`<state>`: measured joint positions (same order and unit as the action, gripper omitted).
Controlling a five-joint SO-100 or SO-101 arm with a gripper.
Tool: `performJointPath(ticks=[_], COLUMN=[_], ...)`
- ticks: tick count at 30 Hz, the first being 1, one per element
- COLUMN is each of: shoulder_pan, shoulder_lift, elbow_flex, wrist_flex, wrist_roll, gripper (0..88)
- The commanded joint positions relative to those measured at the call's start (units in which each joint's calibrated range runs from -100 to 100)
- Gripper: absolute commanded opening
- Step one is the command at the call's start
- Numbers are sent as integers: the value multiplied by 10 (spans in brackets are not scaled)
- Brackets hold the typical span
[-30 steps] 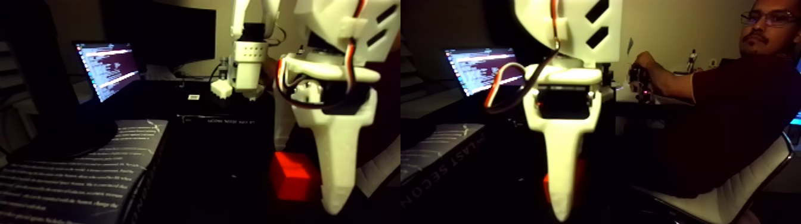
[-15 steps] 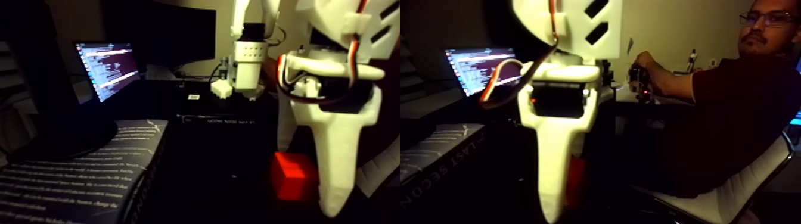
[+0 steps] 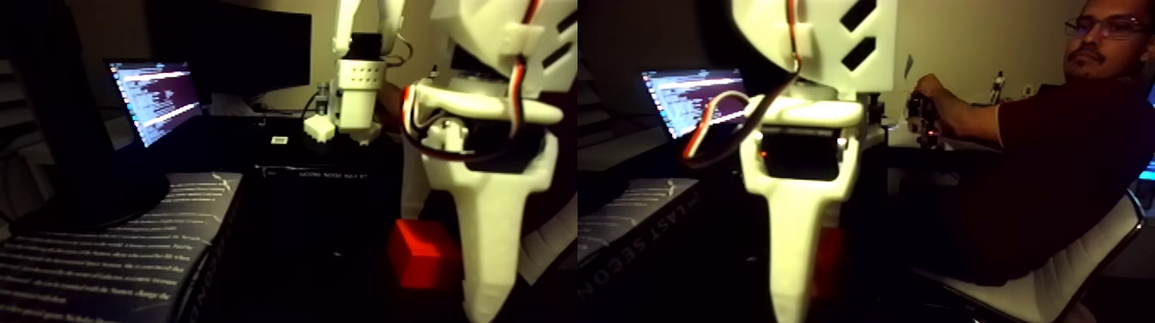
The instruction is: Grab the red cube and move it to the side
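In the fixed view, the white gripper (image 3: 490,301) hangs low beside the red cube (image 3: 421,255), partly covering it; its fingers' spread cannot be told.

place: home office | evidence: lit laptop (image 3: 155,99), dark monitor (image 3: 232,47), seated person (image 3: 1057,163), books (image 3: 112,249)

Gripper (image 3: 491,301): white printed plastic, matt, faintly grainy as I see it. Red cube (image 3: 418,254): smooth, plain faces with a slight sheen, likely plastic. Book cover (image 3: 112,249): dark printed paper or card, satin, pale lettering. Laptop screen (image 3: 155,99): glossy, lit. Tabletop (image 3: 318,240): dark; I cannot judge its finish. Servo cable (image 3: 516,77): red, white and black plastic insulation, smooth.
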<state>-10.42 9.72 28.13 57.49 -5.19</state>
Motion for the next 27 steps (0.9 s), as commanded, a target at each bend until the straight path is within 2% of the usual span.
performJointPath(ticks=[1, 25, 27], shoulder_pan=[13, 15, 15], shoulder_lift=[-1, 15, 15], elbow_flex=[-20, -32, -31], wrist_flex=[6, 18, 17], wrist_roll=[1, 3, 3], gripper=[398, 397, 369])
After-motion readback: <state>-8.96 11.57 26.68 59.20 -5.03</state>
